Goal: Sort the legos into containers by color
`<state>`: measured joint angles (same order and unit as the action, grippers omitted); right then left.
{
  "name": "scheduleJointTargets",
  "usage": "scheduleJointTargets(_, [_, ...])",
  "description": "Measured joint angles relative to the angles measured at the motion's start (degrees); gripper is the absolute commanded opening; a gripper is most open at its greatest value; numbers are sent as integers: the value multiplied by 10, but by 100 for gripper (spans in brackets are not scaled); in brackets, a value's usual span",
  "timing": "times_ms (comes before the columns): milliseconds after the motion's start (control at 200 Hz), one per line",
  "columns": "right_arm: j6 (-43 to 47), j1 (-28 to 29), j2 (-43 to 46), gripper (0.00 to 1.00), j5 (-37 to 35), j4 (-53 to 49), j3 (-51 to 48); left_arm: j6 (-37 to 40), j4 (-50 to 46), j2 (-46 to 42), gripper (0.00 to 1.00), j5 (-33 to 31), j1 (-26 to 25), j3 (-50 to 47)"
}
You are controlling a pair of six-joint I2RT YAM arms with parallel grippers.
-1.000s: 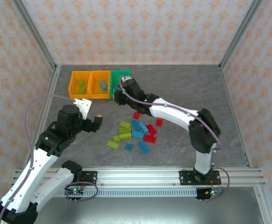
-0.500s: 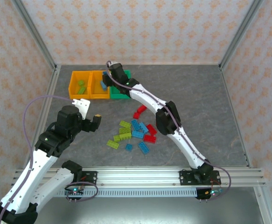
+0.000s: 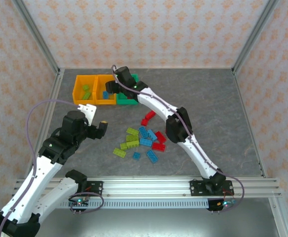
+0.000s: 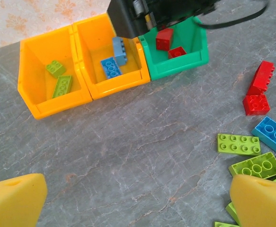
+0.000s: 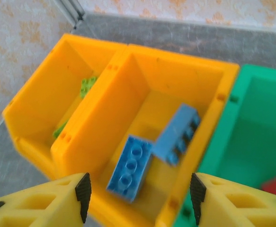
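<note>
Right end effector (image 5: 140, 191) was held open above the middle orange bin (image 5: 128, 80), with two blue bricks (image 5: 128, 168) inside. Left end effector (image 4: 138, 198) was held open over the desk (image 4: 128, 142).

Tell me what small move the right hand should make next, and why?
The right hand should probably rise clear of the middle orange bin and swing toward the loose bricks. Its fingers stand apart with nothing between them, and two blue bricks are in the bin below.
</note>
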<state>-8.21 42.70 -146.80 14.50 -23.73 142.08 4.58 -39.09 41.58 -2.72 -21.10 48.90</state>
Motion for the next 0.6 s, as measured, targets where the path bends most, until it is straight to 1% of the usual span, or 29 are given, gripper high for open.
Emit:
scheduleJointTargets(65, [0,0,69,64,12,-21,-68,0,0,7,100,-2,0,0])
scheduleJointTargets(140, [2,0,169,66,29,-35,-158,-2,2,14,100,-4,0,-1])
scheduleJointTargets(225, [1,1,308,69,37,-35,-283,-10,10,23,100,-4,0,-7])
scheduleJointTargets(315, [1,2,462,73,38,-27,-421,-33,10,49,100,12,0,-5])
scheduleJointTargets(400, [-6,3,600,78,27,-26,-540,-78,-1,93,100,45,0,14])
scheduleJointTargets(480, [-14,5,715,82,14,-33,-640,-126,-2,129,99,94,-2,26])
scheduleJointTargets(540, [-23,7,785,84,0,-47,-701,-172,0,142,96,122,-13,20])
scheduleJointTargets(596, [-36,7,834,85,-11,-69,-745,-225,6,142,90,131,-35,2])
